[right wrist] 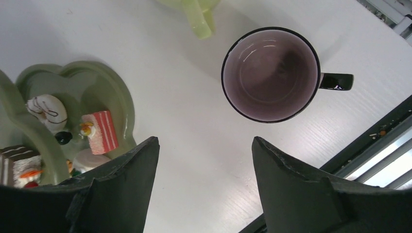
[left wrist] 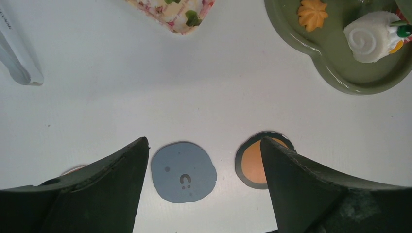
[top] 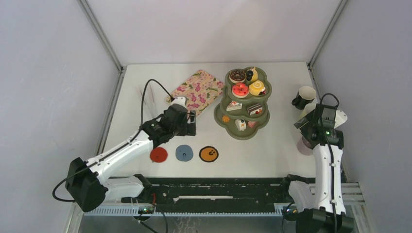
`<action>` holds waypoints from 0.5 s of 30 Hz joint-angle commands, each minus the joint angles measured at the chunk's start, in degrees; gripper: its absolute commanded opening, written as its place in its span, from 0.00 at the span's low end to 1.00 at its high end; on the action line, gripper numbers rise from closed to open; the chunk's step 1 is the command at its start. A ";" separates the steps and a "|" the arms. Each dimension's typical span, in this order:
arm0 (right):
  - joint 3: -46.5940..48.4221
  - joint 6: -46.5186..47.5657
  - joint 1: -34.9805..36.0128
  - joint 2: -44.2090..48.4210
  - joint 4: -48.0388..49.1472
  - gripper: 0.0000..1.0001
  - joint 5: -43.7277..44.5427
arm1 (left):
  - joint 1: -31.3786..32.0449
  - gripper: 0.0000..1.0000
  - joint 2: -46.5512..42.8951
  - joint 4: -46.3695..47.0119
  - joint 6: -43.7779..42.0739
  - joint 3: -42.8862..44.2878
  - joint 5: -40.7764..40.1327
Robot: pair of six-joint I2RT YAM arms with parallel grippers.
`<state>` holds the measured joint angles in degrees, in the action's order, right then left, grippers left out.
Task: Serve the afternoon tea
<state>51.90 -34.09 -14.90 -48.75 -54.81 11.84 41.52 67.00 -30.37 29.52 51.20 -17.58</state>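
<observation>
I see left fingers [left wrist: 116, 179] apart over blue coaster [left wrist: 183, 171] | right fingers [right wrist: 121, 184] apart, pink-lined mug [right wrist: 270, 73] at 1 o'clock

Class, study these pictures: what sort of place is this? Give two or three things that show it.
Most likely a robot lab test cell, not a tea room: a white table walled by plain grey panels, two robot arms bolted at its near edge, and toy cakes on a green tiered stand.

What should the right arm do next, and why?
Probably ease the open right fingers forward over the rim of the pink-lined mug to grip it: it stands upright just ahead of them, untouched, and the blue coaster lies bare.
</observation>
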 commanded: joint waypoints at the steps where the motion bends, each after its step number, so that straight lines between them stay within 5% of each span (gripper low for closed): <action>1: -2.24 1.12 -0.53 -2.37 5.51 0.78 -0.85 | 0.23 0.88 2.33 3.78 -1.65 -0.37 2.21; 15: -8.78 5.08 -0.84 -8.47 14.56 0.78 -0.06 | 0.23 0.89 0.54 4.69 -2.51 -2.68 6.76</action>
<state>43.94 -31.35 -15.33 -55.24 -45.56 12.49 41.52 69.95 -27.51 27.88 50.57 -12.75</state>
